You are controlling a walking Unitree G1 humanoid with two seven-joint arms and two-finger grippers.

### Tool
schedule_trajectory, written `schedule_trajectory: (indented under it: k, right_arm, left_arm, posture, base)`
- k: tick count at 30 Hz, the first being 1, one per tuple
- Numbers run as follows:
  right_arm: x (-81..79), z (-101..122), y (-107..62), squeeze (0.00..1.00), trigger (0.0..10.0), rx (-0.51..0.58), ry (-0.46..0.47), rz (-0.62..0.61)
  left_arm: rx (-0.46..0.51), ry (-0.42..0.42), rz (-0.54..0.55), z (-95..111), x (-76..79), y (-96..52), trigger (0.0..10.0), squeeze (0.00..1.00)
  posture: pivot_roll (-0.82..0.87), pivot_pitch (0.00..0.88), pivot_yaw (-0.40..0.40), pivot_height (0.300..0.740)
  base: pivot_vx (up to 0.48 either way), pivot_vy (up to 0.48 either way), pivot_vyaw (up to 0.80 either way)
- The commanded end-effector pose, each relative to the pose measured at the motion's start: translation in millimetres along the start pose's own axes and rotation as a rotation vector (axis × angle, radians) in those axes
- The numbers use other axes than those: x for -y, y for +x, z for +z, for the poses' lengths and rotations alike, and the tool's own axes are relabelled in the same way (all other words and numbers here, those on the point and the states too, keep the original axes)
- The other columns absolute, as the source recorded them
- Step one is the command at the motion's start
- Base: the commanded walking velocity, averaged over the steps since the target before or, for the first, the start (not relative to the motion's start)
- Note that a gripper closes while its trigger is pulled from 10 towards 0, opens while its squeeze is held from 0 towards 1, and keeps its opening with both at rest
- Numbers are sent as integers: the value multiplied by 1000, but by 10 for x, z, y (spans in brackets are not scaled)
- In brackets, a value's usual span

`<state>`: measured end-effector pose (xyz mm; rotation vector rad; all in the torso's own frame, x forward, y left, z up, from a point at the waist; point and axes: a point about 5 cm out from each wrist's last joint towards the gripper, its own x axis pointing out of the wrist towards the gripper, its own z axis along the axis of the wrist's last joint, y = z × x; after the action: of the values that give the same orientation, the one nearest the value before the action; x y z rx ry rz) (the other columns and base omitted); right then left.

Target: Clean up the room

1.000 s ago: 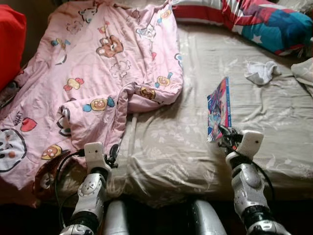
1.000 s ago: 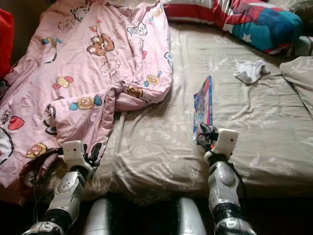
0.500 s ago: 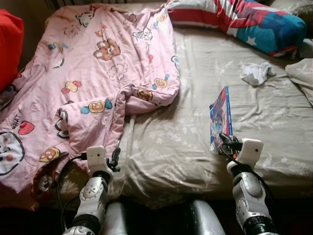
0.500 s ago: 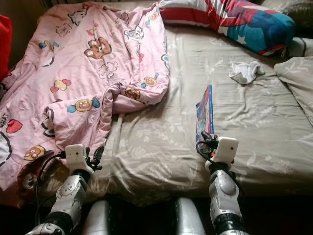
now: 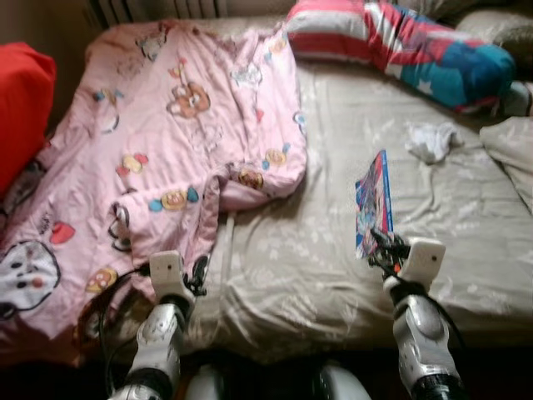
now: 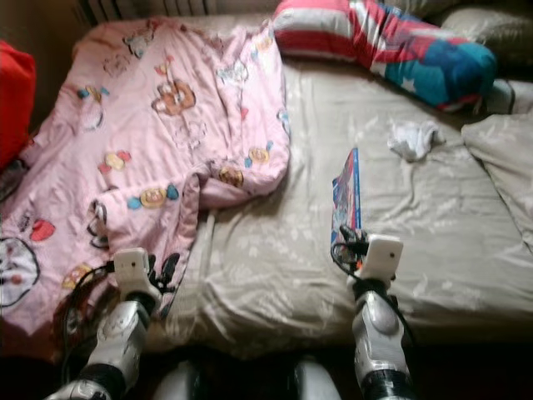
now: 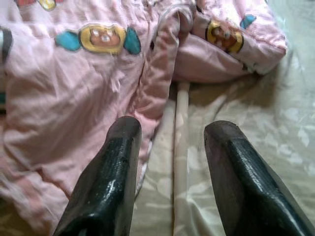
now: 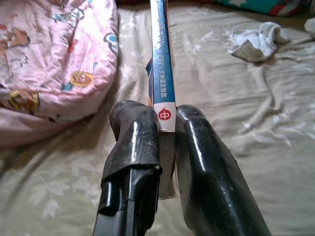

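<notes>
Bedding covers most of what lies ahead: one beige floral sheet (image 5: pixel 333 267) over the mattress, with one pink cartoon-print quilt (image 5: pixel 158 158) rumpled across its left half. One thin book (image 5: pixel 375 204) with a blue and red cover is held on edge above the sheet at the right, and the right gripper (image 8: pixel 165 132) is clenched on its near end, both black fingers (image 8: pixel 133 147) pressed against the book's faces with the spine pointing away toward the head of the bed. Beyond the book, well apart from it, lies one small crumpled white cloth (image 6: pixel 412 137). One long striped pillow (image 6: pixel 391 50) in red, white and teal lies across the far edge. One red cushion (image 5: pixel 21 108) sits at the far left beside the quilt. The left gripper (image 7: pixel 170 162) hovers over the quilt's near edge where it meets the sheet, its two fingers spread apart and grasping nothing.
</notes>
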<state>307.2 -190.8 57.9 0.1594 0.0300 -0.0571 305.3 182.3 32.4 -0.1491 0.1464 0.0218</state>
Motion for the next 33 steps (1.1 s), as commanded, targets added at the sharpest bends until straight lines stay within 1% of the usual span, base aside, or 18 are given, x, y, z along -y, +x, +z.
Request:
schedule_trajectory:
  k: [1, 3, 6, 12, 14, 23, 26, 33]
  right_arm:
    - [-2, 87, -4, 0, 10000, 63, 49, -10]
    - [11, 97, -9, 0, 10000, 72, 73, -22]
    - [36, 95, -18, 0, 10000, 71, 54, -37]
    - [63, 88, -23, 0, 10000, 68, 56, -66]
    - [75, 81, -29, 0, 10000, 67, 72, -77]
    - [64, 72, -34, 0, 10000, 64, 71, -79]
    - [55, 75, -25, 0, 10000, 63, 76, -81]
    - [51, 78, -18, 0, 10000, 61, 78, -84]
  left_arm:
    - [-35, -19, 11, -110, -23, -63, 10000, 0]
    - [-36, -21, 6, -116, -14, -66, 10000, 0]
    - [-31, -35, -16, -125, 24, -69, 10000, 0]
    - [-25, -34, -40, -124, 76, -66, 10000, 0]
    - [-23, -26, -53, -123, 84, -68, 10000, 0]
    - [-22, -22, -58, -130, 64, -81, 10000, 0]
    - [-19, -20, -59, -118, 61, -74, 10000, 0]
    - [-18, -15, -59, -117, 55, -77, 10000, 0]
  posture:
    - [-116, 152, 13, 740]
    - [-116, 148, 11, 740]
    - [-116, 140, 10, 740]
    - [-116, 134, 9, 740]
    - [-116, 130, 10, 740]
    - [-110, 131, 12, 740]
    - [-106, 149, 12, 740]
    - [-103, 157, 13, 740]
  base:
    - [0, 0, 0]
    - [0, 0, 0]
    - [0, 0, 0]
    - [0, 0, 0]
    - [0, -304, 0]
    - [0, -383, 0]
    - [0, -384, 0]
    - [0, -384, 0]
